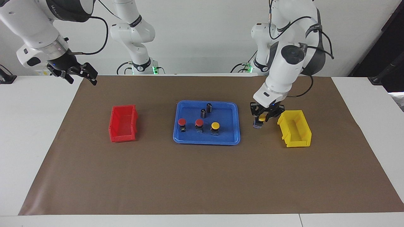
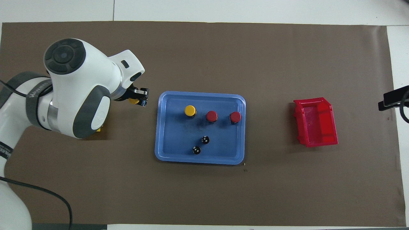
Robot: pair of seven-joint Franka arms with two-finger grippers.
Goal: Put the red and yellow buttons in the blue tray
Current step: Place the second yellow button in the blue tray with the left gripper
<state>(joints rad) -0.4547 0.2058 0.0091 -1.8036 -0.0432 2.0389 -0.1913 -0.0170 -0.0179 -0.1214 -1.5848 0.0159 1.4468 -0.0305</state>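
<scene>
The blue tray (image 1: 206,140) (image 2: 223,150) lies mid-table on the brown mat. In it stand two red buttons (image 1: 182,122) (image 1: 199,122) (image 2: 235,117) (image 2: 211,115) and one yellow button (image 1: 215,126) (image 2: 190,110), side by side in a row. My left gripper (image 1: 260,121) (image 2: 139,99) is shut on another yellow button (image 1: 261,119) (image 2: 133,101), well above the mat between the tray and the yellow bin. This button's base does not touch the mat. My right gripper (image 1: 80,75) (image 2: 388,101) waits open, raised over the mat's edge at the right arm's end.
Two dark capless cylinders (image 1: 209,107) (image 1: 203,113) (image 2: 205,139) (image 2: 196,150) stand in the tray, nearer to the robots than the buttons. A red bin (image 1: 123,123) (image 2: 316,123) sits toward the right arm's end. A yellow bin (image 1: 295,127) sits toward the left arm's end, mostly hidden under the left arm in the overhead view.
</scene>
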